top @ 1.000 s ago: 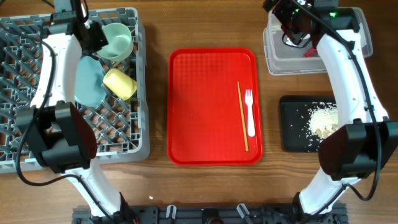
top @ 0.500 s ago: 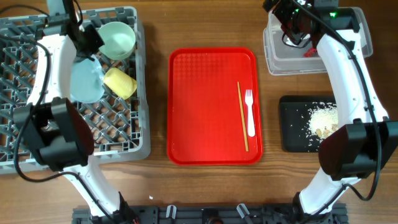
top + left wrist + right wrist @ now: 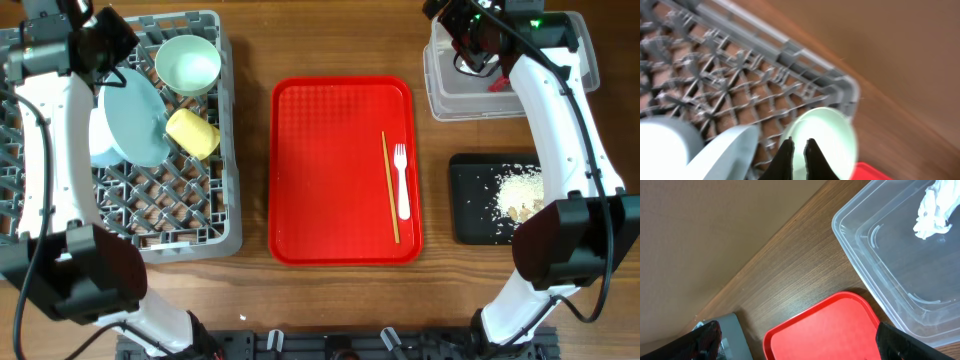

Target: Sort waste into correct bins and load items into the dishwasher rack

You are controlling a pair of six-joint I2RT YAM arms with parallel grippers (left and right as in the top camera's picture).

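The grey dishwasher rack (image 3: 60, 215) holds the pale green bowl (image 3: 190, 65), the pale-blue plate (image 3: 125, 120) leaning on its edge, and the yellow cup (image 3: 192, 133). My left gripper (image 3: 105, 40) hovers over the rack's far edge. In the left wrist view its jaws (image 3: 799, 145) are shut and empty above the bowl (image 3: 832, 132). The chopsticks (image 3: 390, 185) and white fork (image 3: 402, 185) lie on the red tray (image 3: 320, 170). My right gripper (image 3: 460, 30) is open (image 3: 800, 340) beside the clear tub (image 3: 880, 240), which holds the tissue (image 3: 932, 207). Rice scraps (image 3: 520, 190) lie in the black tray (image 3: 470, 205). The red wrapper is in the clear tub.
The right arm's white link crosses over the clear tub (image 3: 450, 95) and the black tray. Bare wooden table lies between the rack, the red tray and the bins. The rack's corner (image 3: 732, 335) shows in the right wrist view.
My left gripper has pulled up and to the left, away from the plate and bowl. The plate has shifted left and shows more of its face. The right arm has not moved.
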